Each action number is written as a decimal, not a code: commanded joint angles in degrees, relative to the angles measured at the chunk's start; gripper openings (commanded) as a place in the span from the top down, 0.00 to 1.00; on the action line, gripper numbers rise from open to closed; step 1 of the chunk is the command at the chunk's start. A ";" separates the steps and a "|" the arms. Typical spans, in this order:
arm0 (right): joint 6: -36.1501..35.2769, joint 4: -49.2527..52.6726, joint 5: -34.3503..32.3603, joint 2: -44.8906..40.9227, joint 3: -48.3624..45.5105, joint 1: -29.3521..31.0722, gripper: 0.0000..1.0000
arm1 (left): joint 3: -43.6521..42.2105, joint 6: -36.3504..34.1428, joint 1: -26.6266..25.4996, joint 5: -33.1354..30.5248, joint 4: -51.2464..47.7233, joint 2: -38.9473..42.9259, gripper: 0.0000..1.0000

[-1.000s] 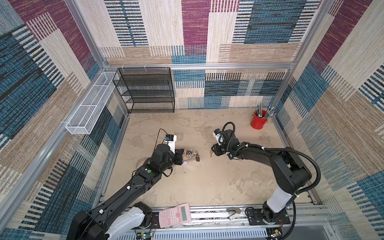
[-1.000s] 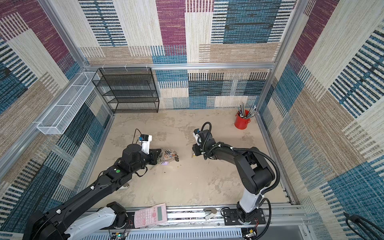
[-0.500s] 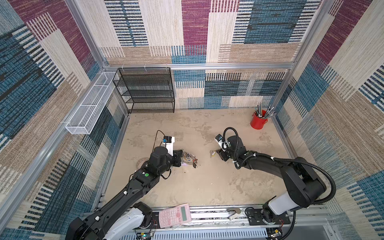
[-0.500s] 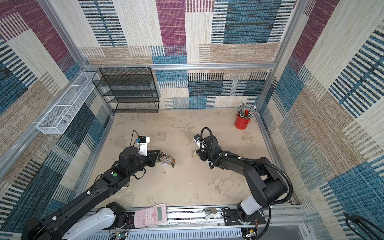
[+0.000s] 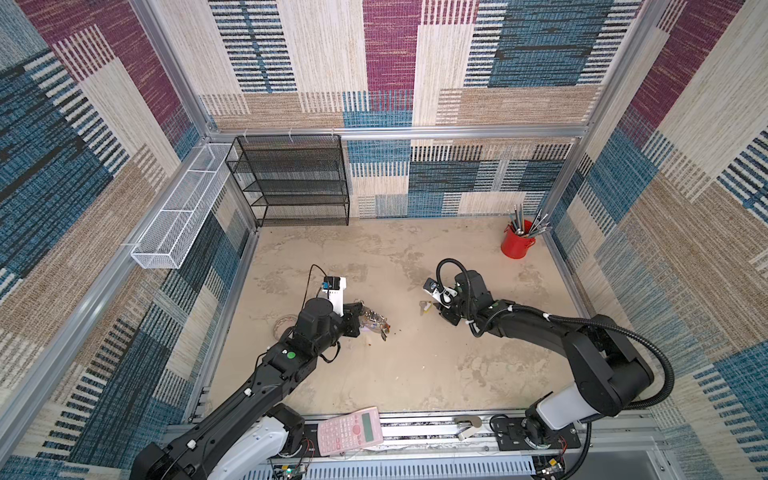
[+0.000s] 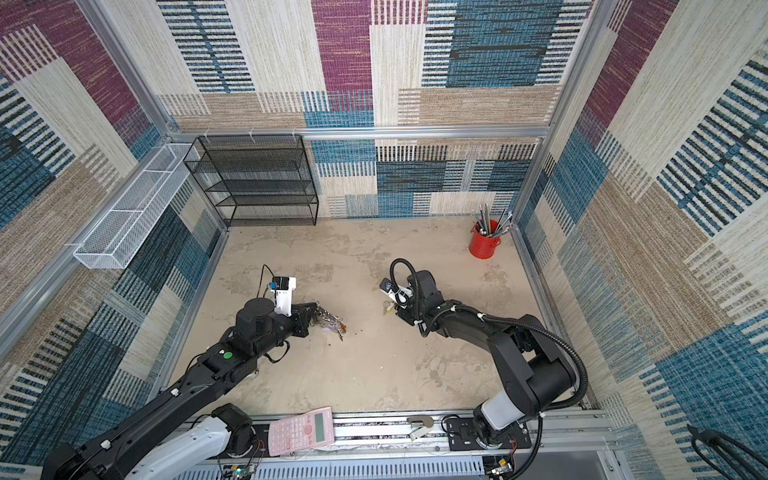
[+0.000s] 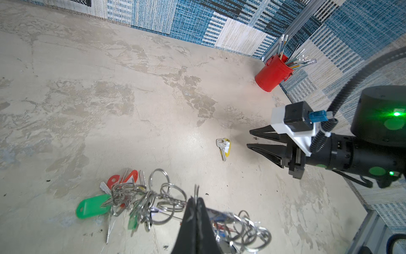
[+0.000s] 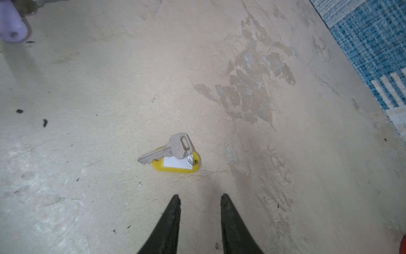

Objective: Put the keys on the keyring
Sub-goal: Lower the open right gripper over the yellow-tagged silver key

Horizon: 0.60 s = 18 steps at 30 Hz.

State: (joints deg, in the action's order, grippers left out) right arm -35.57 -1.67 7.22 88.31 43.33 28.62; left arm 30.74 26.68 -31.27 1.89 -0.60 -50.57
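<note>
Keys (image 8: 169, 151), yellow-tagged, lie loose on bench (image 8: 87, 88) — right gripper (image 8: 200, 195) parted beside them, left gripper (image 7: 196, 199) clamped on keyring (image 7: 151, 198); these not threaded yet.

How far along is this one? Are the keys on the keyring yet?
Done: the left gripper is shut on the keyring. In hand: the right gripper is open, just short of the keys, not touching. Left: the keys lie loose on the table; grasping and threading them are not yet done.
</note>
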 commanded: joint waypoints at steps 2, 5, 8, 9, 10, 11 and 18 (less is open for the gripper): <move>-5.24 1.43 5.53 2.21 2.59 -0.63 0.66 | -0.67 0.74 -0.02 1.21 4.92 0.27 1.00; -6.36 1.86 6.77 4.28 4.23 -1.42 0.66 | -0.68 0.71 0.02 1.14 5.17 0.39 1.00; -7.38 2.07 6.79 6.09 5.25 -2.03 0.67 | -0.68 0.75 -0.02 1.43 5.14 0.58 1.00; -7.65 2.18 7.34 6.70 5.65 -2.17 0.67 | -0.77 0.75 0.00 1.36 5.08 0.56 1.00; -7.89 2.29 7.69 7.31 5.94 -2.29 0.67 | -0.77 0.78 -0.01 1.26 5.19 0.50 1.00; -8.10 2.42 7.72 8.12 6.31 -2.26 0.66 | -0.75 0.79 0.02 1.14 5.20 0.39 1.00; -8.56 3.01 8.06 11.57 8.24 -2.44 0.72 | -0.74 0.75 0.03 1.04 5.59 0.09 1.00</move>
State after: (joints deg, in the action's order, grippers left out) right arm -43.40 1.32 14.52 99.22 50.87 26.24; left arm 30.15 26.89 -31.27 3.05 1.17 -50.48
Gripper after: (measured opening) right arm 0.280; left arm 0.049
